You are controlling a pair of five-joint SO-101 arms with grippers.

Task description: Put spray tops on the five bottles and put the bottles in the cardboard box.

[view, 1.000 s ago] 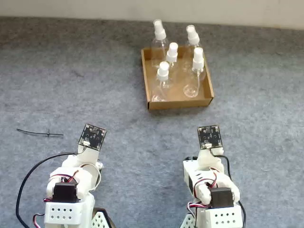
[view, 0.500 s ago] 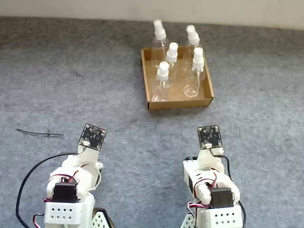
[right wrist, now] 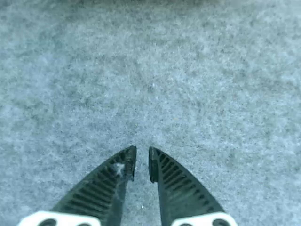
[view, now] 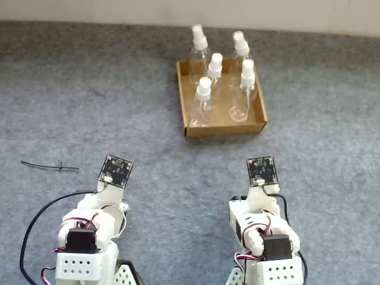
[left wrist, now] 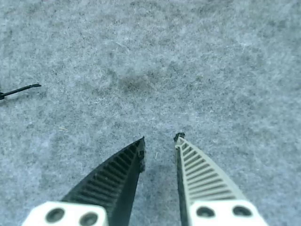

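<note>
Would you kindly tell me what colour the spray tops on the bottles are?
White, on all five spray tops; the high view shows them best.

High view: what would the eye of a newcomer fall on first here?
The box at the far side, with five bottles standing in it, each under a white spray top. Nearer, the left end effector and the right end effector hang empty over grey carpet. A thin black tie lies on the carpet to the left.
</note>
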